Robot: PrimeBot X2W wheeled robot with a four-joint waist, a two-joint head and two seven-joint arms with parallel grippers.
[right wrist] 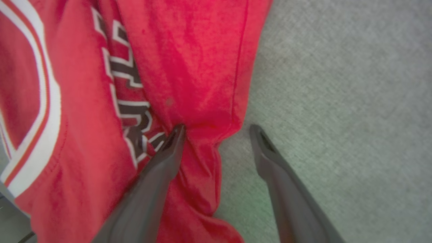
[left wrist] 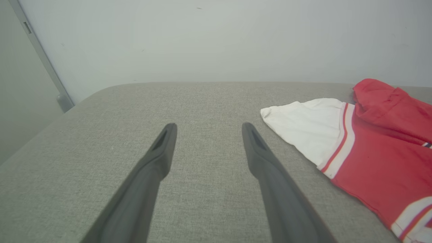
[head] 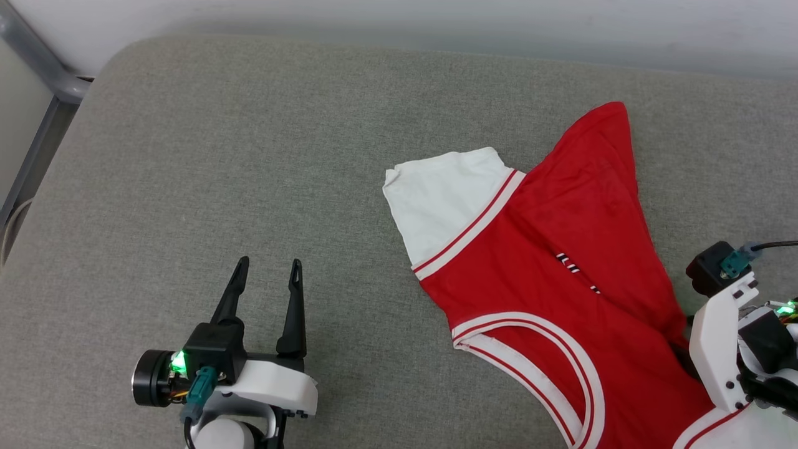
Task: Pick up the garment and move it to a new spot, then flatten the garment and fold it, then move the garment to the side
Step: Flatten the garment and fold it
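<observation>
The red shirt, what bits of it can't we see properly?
- The lettering: head view, a red fold covers most; right wrist view, creased and blurred, unreadable.
- Lower part of the shirt: head view, cut by the bottom edge and hidden behind the right arm.
- Its far side: left wrist view, cut by the right edge.

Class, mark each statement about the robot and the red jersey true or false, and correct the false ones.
1. The left claw is open above the bare grey cushion, apart from the jersey. True.
2. The jersey lies flat and neatly folded. False: it is rumpled, and folds hide most of its lettering.
3. The right claw is shut on the white sleeve. False: its jaws stand apart, astride the jersey's red edge.
4. The white sleeve is on the side of the jersey nearer the left claw. True.
</observation>
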